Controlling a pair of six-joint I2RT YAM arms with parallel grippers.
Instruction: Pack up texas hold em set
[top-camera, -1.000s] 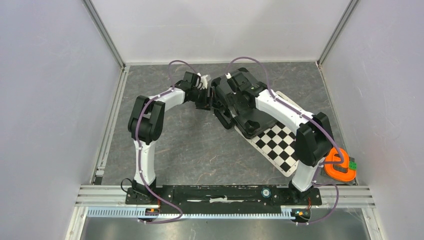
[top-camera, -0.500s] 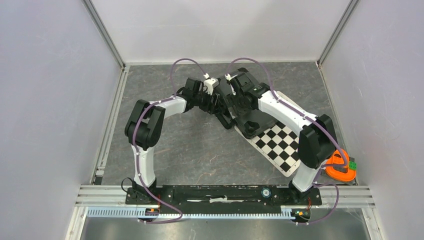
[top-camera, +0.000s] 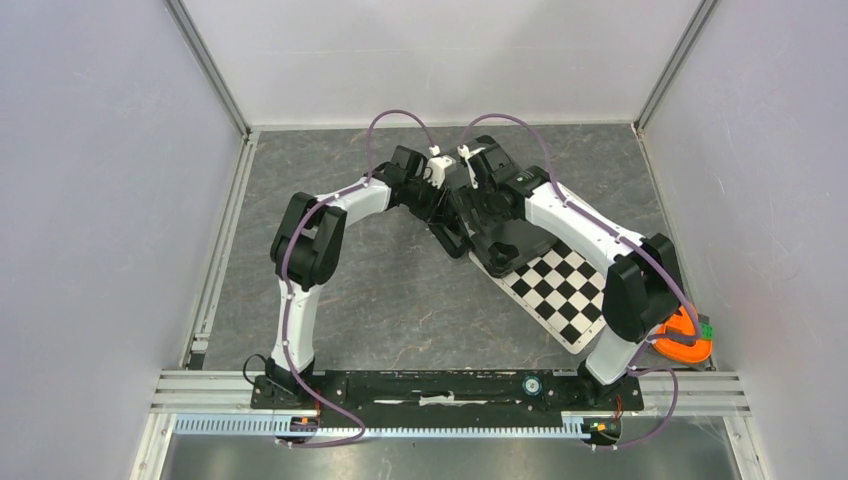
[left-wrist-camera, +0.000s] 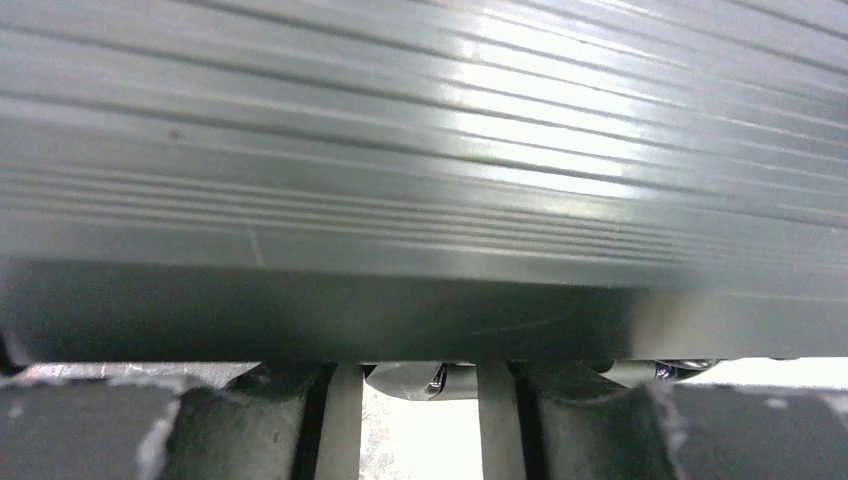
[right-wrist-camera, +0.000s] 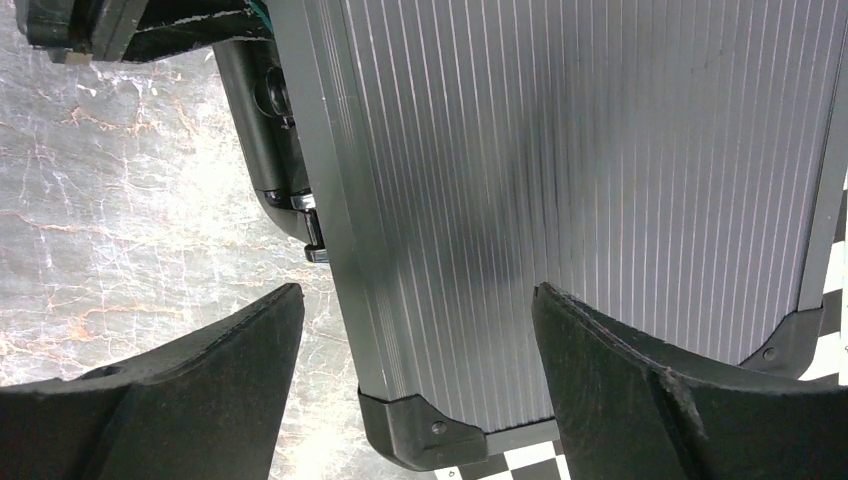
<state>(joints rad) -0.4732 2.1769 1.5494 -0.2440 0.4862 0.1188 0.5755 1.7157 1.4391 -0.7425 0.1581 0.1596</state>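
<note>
- Since a second ago, my left arm has pulled its elbow in and turned the left gripper (top-camera: 436, 188) almost in place. It now sits against the left edge of the black case (top-camera: 505, 240).
- In the left wrist view, ribbed grey case wall fills almost everything. Only the gripper's dark fingers (left-wrist-camera: 90, 430) show along the bottom, and I cannot tell whether they are pinching anything.
- The case lies closed at the back of the grey table (top-camera: 380, 300), with its near end on the checkered mat (top-camera: 560, 290) and its handle (right-wrist-camera: 258, 120) facing left.
- The right gripper (right-wrist-camera: 415, 300) hangs over the lid with its fingers spread wide, gripping nothing.
- An orange ring toy (top-camera: 685, 340) sits far right, beside my right arm.
</note>
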